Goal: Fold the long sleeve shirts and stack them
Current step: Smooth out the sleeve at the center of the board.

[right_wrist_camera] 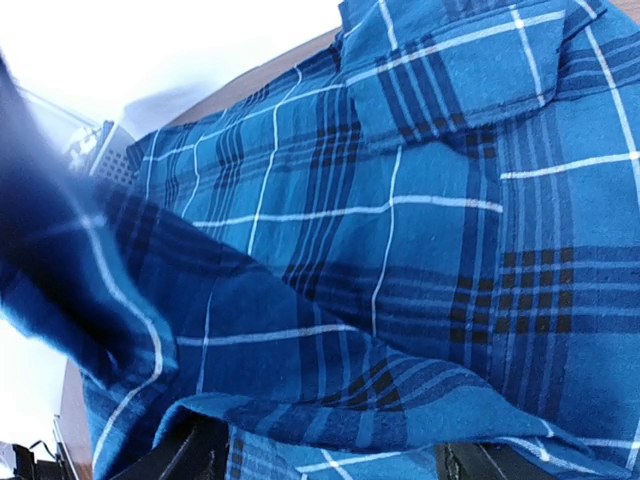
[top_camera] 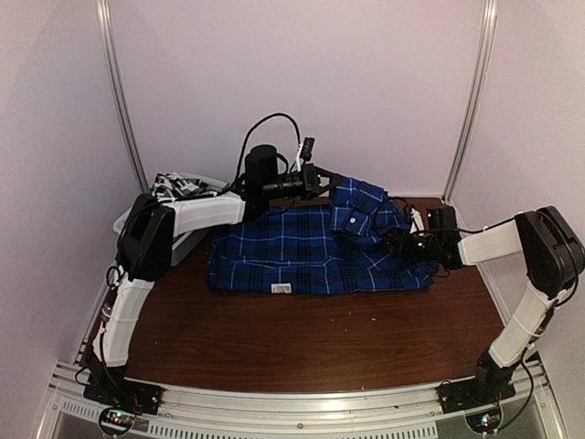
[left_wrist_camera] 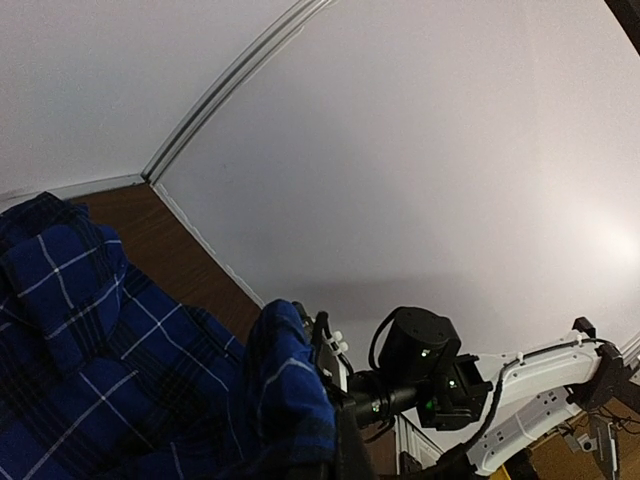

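Observation:
A royal blue and navy plaid long sleeve shirt (top_camera: pixel 292 247) lies spread across the middle of the brown table. Its collar end is bunched up at the back right. My left gripper (top_camera: pixel 322 180) is raised over the shirt's back edge and shut on a lifted fold of blue cloth (left_wrist_camera: pixel 290 380), which drapes over the left gripper (left_wrist_camera: pixel 335 452). My right gripper (top_camera: pixel 404 241) sits low at the shirt's right end. Its fingers (right_wrist_camera: pixel 190 452) stand wide apart, with blue plaid (right_wrist_camera: pixel 400 200) lying across the right gripper (right_wrist_camera: pixel 335 455). A black-and-white checked shirt (top_camera: pixel 174 186) is heaped at the back left.
A white mesh basket (top_camera: pixel 192 240) stands at the back left, under the left arm and holding the checked shirt. White walls with metal corner posts (top_camera: pixel 471 101) close in the table. The right arm (left_wrist_camera: pixel 430 370) shows beyond the lifted fold.

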